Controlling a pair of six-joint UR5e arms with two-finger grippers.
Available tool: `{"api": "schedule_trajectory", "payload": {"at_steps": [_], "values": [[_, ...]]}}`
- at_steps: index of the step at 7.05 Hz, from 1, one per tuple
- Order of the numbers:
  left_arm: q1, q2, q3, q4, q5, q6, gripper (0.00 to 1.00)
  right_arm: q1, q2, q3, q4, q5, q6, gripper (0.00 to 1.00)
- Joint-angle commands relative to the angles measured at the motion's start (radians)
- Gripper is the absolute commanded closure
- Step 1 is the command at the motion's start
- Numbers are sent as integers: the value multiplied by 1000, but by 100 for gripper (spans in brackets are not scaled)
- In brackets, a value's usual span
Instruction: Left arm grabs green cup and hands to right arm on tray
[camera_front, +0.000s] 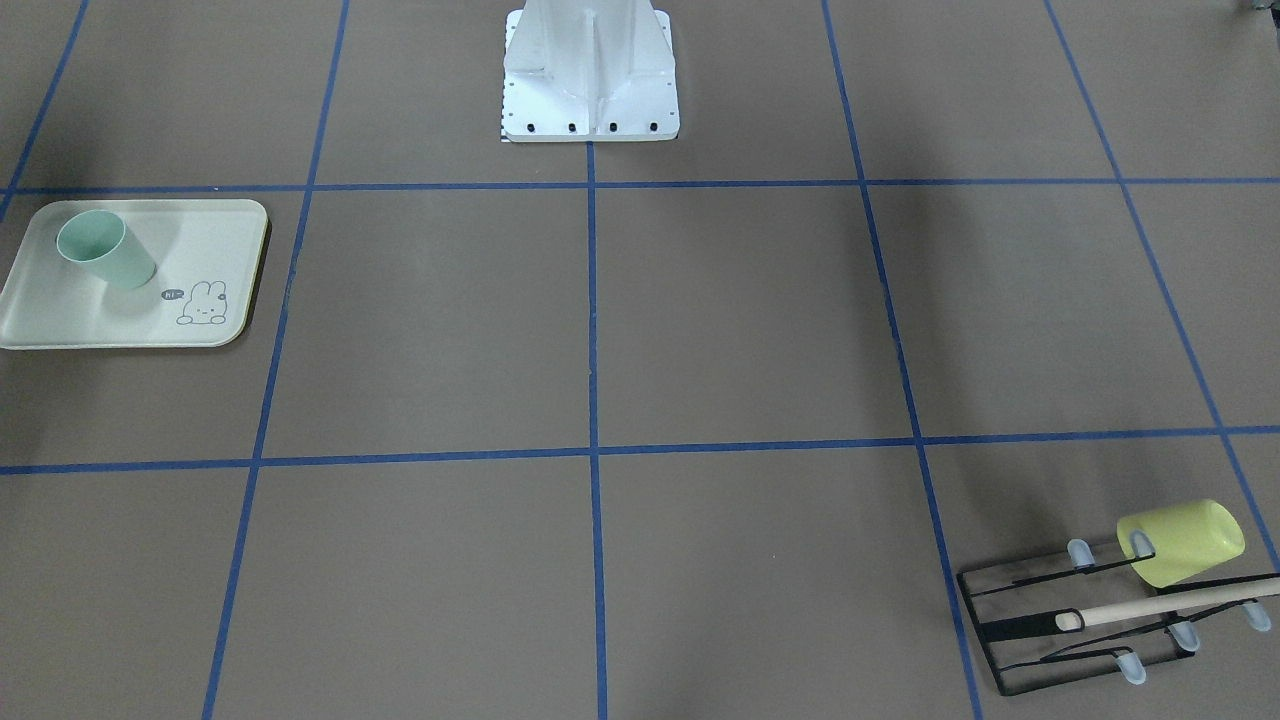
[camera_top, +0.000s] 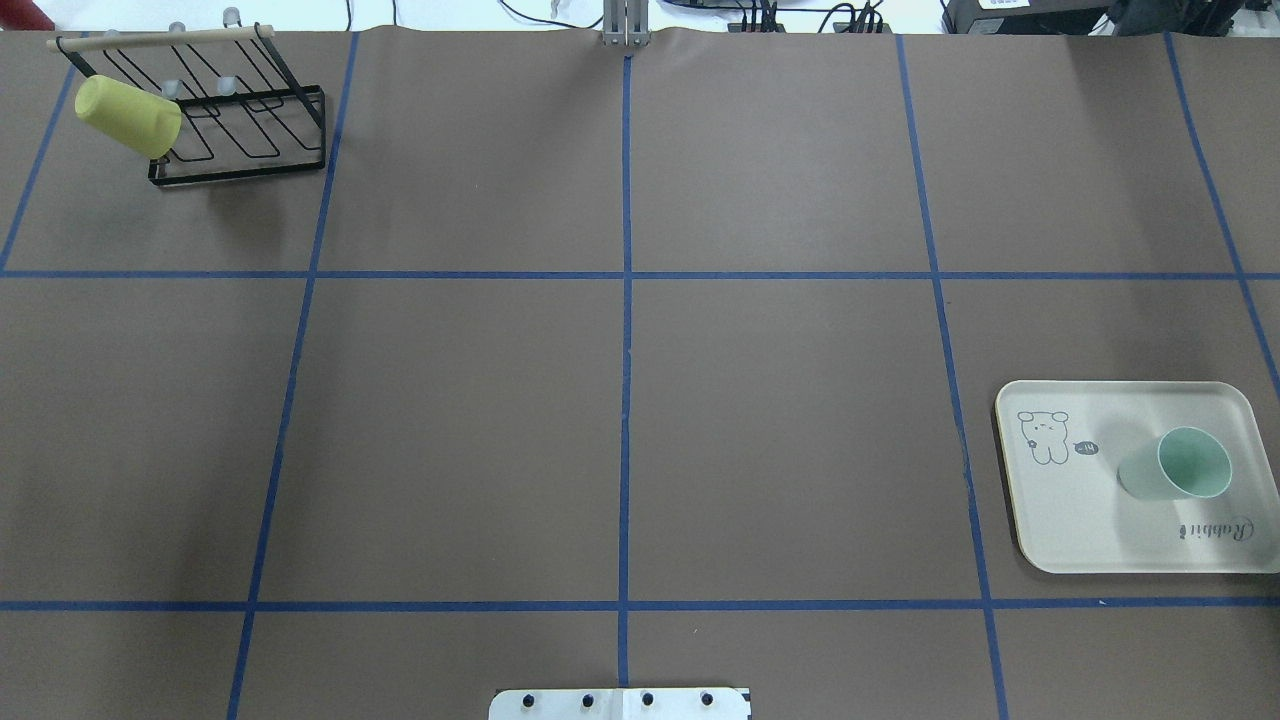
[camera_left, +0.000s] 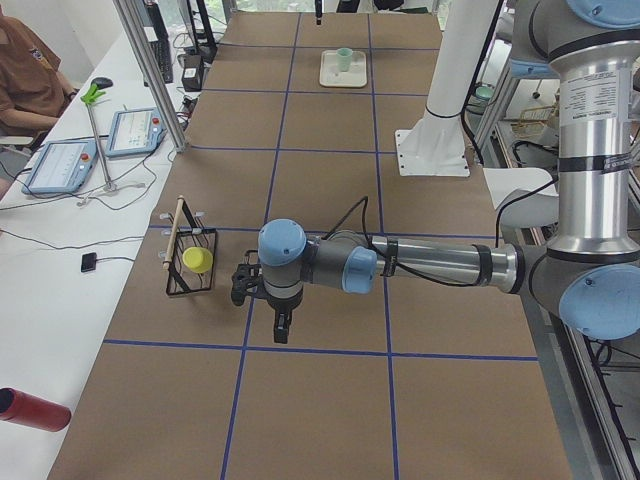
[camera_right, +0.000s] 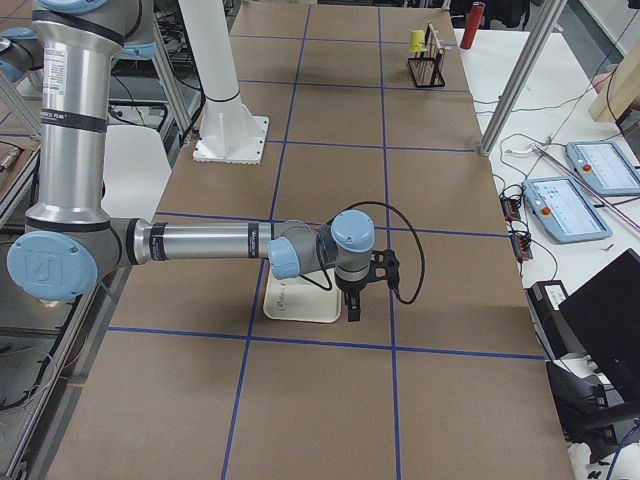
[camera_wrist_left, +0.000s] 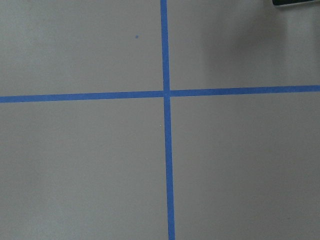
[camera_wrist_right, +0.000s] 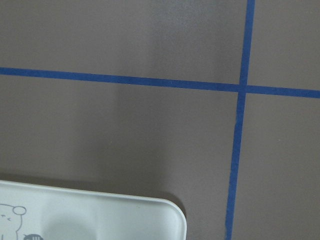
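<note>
Left end effector (camera_left: 283, 330), right end effector (camera_right: 353, 308): shown side-on only, so I cannot tell whether they are released or clenched. Green cup (camera_top: 1180, 478) stands upright and empty on the tray (camera_top: 1080, 530), 3 o'clock of its centre (overhead). Judged light, stiff and smooth-walled; pinch across the rim. The tray holds only that cup. Yellow-green cup (camera_top: 128, 115) hangs on the rack (camera_top: 262, 140), 10 o'clock on the bench.
</note>
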Motion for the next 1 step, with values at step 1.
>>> {"api": "schedule_trajectory", "payload": {"at_steps": [1], "values": [[0,-5,-3,-1,-2,0,0,0,-11,-10,43,3,6,0]]}}
